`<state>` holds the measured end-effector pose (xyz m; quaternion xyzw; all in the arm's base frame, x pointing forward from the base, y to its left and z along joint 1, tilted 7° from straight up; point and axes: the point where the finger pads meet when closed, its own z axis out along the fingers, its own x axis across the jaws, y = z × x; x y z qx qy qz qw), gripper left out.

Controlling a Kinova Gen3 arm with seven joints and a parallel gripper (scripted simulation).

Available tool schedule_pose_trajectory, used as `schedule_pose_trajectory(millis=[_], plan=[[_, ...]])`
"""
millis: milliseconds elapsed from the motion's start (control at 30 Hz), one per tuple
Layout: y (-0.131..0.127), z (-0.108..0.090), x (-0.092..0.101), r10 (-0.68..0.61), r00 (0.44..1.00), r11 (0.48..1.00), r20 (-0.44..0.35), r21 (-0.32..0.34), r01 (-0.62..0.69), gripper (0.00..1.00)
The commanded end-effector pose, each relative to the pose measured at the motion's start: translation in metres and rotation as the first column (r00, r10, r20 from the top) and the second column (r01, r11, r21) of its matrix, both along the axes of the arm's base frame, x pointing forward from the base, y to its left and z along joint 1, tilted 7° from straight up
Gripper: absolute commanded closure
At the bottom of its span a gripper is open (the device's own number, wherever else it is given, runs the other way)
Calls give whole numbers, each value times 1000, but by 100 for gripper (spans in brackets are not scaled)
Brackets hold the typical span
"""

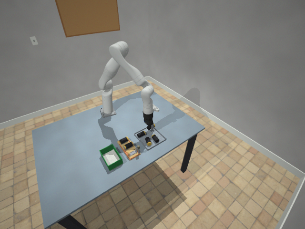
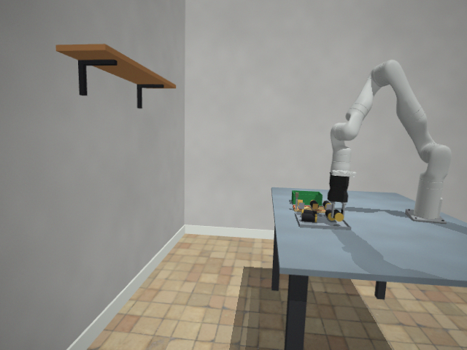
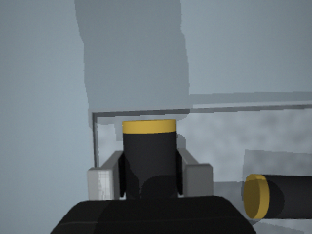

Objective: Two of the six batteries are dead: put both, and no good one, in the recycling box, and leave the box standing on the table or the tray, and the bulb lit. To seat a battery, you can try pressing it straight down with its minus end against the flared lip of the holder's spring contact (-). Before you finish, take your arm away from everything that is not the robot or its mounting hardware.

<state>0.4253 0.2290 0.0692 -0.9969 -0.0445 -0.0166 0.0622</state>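
Gripper (image 1: 150, 128) (image 2: 338, 216) (image 3: 150, 165) closed across a battery (image 1: 154, 126) (image 2: 338, 216) (image 3: 149, 158) at the tray's (image 1: 157, 144) (image 2: 325, 227) (image 3: 141, 112) right, leaving its yellow end exposed, probably for testing; beyond, the holder (image 1: 124, 150) (image 2: 320, 208) cradles two more; the green box (image 1: 116, 165) (image 2: 309, 197) stands far.

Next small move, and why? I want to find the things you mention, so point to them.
I'd ease the gripper (image 1: 150, 128) (image 2: 338, 214) (image 3: 150, 165) slightly more closed before any lift. The wrist view shows a black battery (image 1: 154, 125) (image 2: 338, 216) (image 3: 149, 156) between its fingers, pads close alongside, but I can't tell whether both press firmly on it.
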Motion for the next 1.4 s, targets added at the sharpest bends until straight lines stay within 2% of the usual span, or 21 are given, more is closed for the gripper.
schedule_pose_trajectory(millis=[0, 133, 533, 567, 1367], plan=[[2, -17, -5, 5, 1000, 1000, -16, -4, -6, 43], [3, -24, -5, 5, 1000, 1000, -16, -4, -6, 43], [3, -24, -5, 5, 1000, 1000, -16, -4, -5, 43], [3, -24, -5, 5, 1000, 1000, -16, -4, -5, 10], [3, -20, -5, 5, 1000, 1000, -16, -4, -6, 10]])
